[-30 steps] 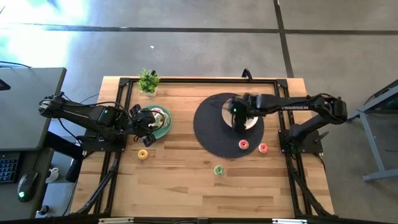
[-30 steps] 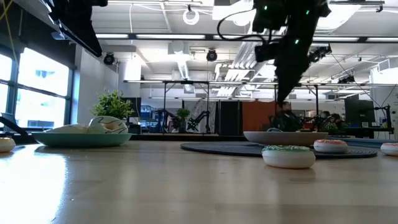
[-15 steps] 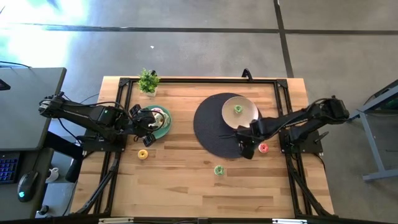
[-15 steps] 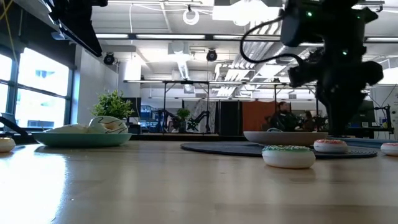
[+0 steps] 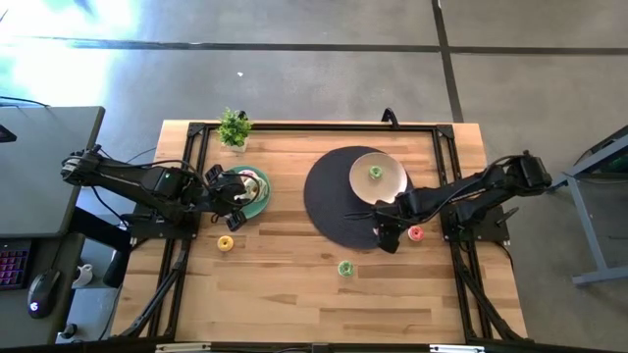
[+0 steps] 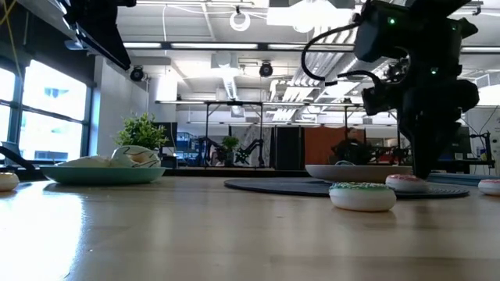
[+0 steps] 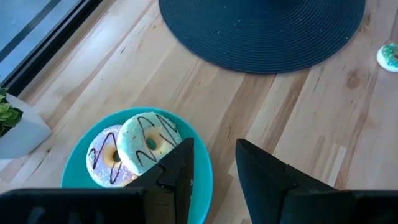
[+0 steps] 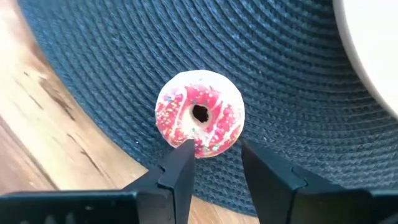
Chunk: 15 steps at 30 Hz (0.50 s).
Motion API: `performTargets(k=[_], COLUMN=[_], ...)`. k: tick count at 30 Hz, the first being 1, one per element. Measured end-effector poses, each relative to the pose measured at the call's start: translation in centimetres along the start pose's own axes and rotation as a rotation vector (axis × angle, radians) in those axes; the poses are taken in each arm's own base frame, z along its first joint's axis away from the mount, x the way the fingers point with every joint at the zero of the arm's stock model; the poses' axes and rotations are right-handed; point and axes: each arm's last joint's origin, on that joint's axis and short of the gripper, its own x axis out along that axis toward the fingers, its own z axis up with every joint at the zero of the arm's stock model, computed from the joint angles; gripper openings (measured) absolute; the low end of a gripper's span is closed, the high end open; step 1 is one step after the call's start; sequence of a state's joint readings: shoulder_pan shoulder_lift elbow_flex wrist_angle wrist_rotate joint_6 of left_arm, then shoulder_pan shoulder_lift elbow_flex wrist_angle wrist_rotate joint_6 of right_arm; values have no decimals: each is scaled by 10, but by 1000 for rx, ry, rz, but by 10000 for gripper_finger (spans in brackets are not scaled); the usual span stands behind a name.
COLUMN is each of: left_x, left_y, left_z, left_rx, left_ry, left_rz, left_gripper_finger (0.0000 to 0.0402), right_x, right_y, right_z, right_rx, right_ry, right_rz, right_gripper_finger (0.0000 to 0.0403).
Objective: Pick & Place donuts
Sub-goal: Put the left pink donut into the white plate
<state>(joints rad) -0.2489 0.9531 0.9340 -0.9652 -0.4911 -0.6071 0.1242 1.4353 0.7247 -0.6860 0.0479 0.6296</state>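
Observation:
A red-iced donut (image 8: 199, 121) lies on the dark round mat (image 5: 329, 201). My right gripper (image 8: 214, 158) is open, pointing down right over the donut's near rim; it also shows in the high view (image 5: 385, 235) and the low view (image 6: 422, 168). A green donut (image 5: 375, 173) lies on the beige plate (image 5: 391, 186). A pink donut (image 5: 415, 233), a green one (image 5: 344, 268) and a yellow one (image 5: 226, 243) lie on the wood. My left gripper (image 7: 214, 162) is open and empty over the teal plate (image 7: 81, 162), which holds two drizzled donuts (image 7: 149, 140). My right gripper comes from above, pointing down. One fingertip (image 8: 183, 152) overlaps the red donut's near rim (image 8: 196, 146), and the other stands beside the donut over the mat. I cannot tell whether the finger touches it. The donut lies flat on the mat.
A small potted plant (image 5: 234, 127) stands at the table's far left. The black frame rails (image 5: 294, 126) run along the table's edges. Bare wood lies in the near half of the table (image 5: 294, 294).
My right gripper has gone from above the beige plate toward the table's near edge and down to the red donut on the mat. A green donut now shows lying on the beige plate where the gripper stood.

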Motion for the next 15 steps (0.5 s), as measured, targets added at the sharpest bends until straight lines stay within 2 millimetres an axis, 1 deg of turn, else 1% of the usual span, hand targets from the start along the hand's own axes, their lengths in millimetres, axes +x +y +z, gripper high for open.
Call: performTargets(k=[5,9,15], left_x=[0,0,0], left_y=[0,0,0], left_z=[0,0,0], left_rx=[-1,-1,0], left_ry=[-1,0,1], left_rz=[-4,-3,-2], left_gripper_finger=[115,115,115], right_x=[-3,-3,-2], right_y=[2,0,-8], right_z=[3,4,10], right_rx=[6,58,219], right_ry=[-12,-15,-87], right_rz=[10,0,-77], right_gripper_finger=[130,130,130])
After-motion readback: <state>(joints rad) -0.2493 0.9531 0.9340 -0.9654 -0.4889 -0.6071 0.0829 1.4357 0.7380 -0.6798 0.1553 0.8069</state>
